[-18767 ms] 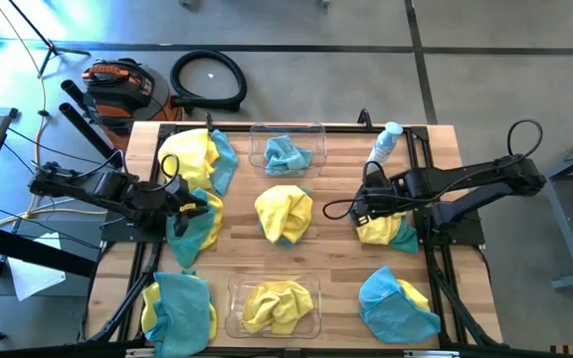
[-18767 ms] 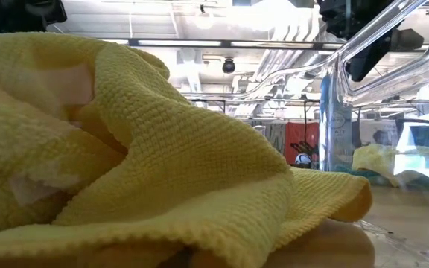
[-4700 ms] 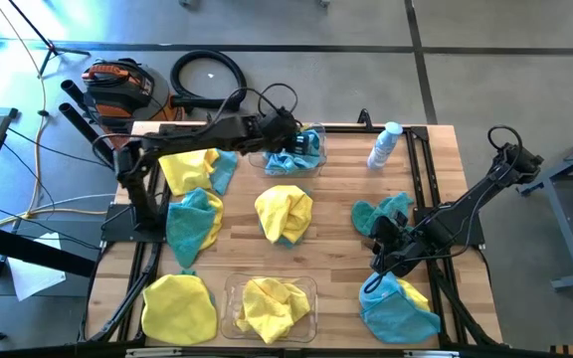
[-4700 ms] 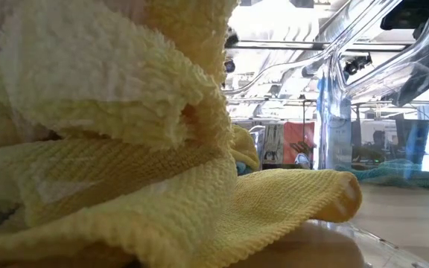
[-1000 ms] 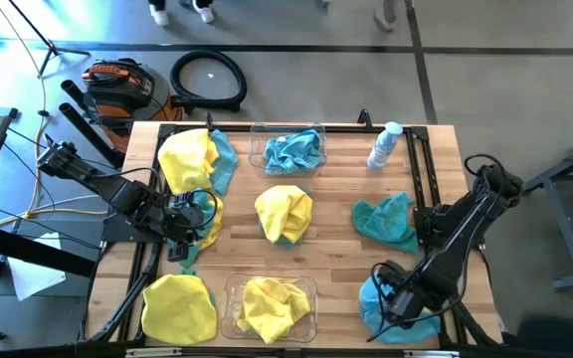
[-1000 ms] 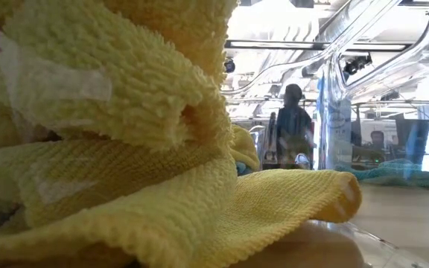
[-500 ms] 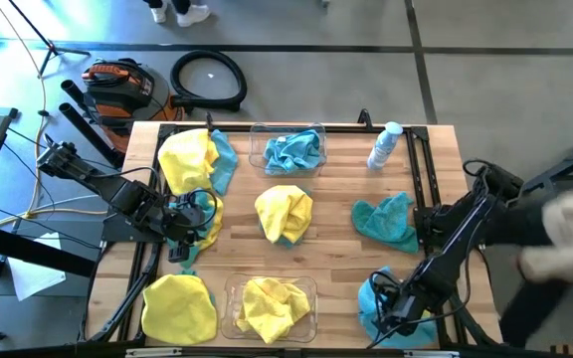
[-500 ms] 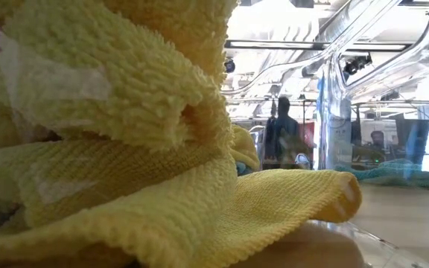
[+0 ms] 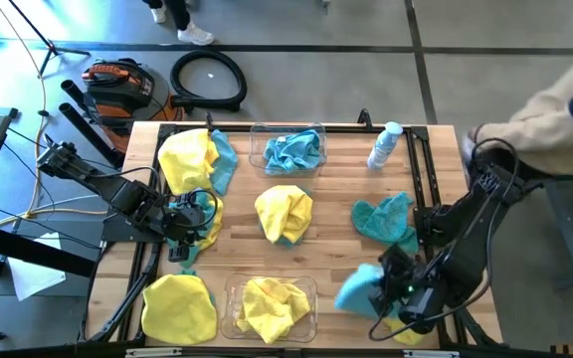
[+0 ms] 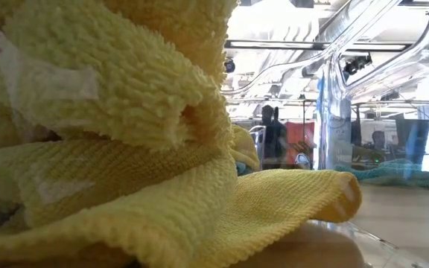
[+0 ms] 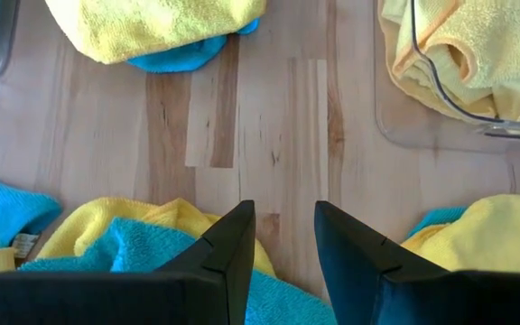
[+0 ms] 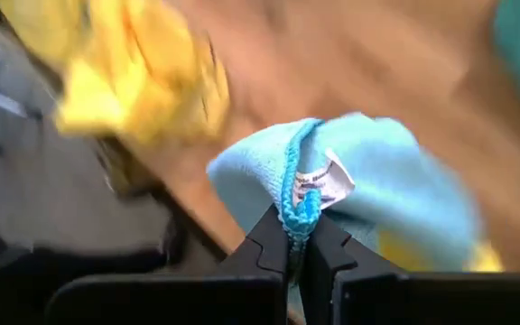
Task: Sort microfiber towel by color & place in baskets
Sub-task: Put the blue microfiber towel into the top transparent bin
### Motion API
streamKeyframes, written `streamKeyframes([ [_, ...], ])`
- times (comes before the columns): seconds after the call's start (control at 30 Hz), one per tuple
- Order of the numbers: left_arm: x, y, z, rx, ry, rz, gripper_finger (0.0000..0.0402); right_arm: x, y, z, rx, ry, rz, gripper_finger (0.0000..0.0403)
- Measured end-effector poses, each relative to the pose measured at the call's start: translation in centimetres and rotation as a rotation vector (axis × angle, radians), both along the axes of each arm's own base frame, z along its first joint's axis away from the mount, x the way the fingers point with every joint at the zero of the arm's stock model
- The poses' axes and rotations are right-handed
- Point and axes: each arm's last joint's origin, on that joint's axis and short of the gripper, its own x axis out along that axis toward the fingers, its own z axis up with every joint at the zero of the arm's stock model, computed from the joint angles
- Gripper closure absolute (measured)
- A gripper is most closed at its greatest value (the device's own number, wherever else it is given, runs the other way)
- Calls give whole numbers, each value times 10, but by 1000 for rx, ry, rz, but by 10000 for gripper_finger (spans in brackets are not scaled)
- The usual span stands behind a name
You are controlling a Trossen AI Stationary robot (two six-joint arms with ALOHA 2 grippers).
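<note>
My right gripper [image 9: 394, 285] is at the table's near right and is shut on a teal towel [image 9: 358, 288]. A yellow towel [image 9: 407, 329] lies below it at the corner. My left gripper [image 11: 283, 242] is open over a teal-and-yellow towel pile [image 9: 195, 221] at the table's left. The far basket [image 9: 287, 149] holds teal towels and the near basket [image 9: 271, 304] holds yellow ones [image 10: 125, 149]. Loose towels lie on the table: a teal one [image 9: 386, 219], a yellow-over-teal heap [image 9: 285, 212], a yellow one [image 9: 179, 308] and a yellow-and-teal pile [image 9: 195, 159]. My right gripper pinches the teal towel between its two fingers at a hemmed edge beside the white label [image 12: 301, 209]. The cloth is bunched there, and I cannot tell how many layers it has. The rest of the towel [image 9: 351, 291] trails toward the near basket. My left gripper: whether its fingertips [image 11: 235, 236] touch the teal towel under them cannot be told.
A small white-and-light-blue bottle [image 9: 384, 145] stands at the far right of the table. A person's light sleeve [image 9: 565, 99] reaches in over the right arm's base. Bare wood [image 9: 336, 249] shows between the centre heap and the right-hand towels.
My right gripper has risen and moved toward the table's near side. It has drawn the teal towel off the yellow one at the near right corner, and the yellow one has stayed. A person's arm has come in from the right. The left arm has moved a little.
</note>
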Motion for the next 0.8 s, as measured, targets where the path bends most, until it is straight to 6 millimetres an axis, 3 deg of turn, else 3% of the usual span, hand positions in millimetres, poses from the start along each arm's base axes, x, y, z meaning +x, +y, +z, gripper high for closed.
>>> streamKeyframes([
  [0.17,0,0,0,7,-1,-9,296,10,-21,31,-197,-162,-33,402],
  [0.33,0,1,0,31,-13,6,296,33,-51,50,-405,-243,-55,402],
  [0.57,1,2,1,68,-31,30,296,69,-112,68,-564,-184,-75,402],
  [0.8,2,15,-6,80,-86,87,296,109,-185,87,-557,-260,25,403],
])
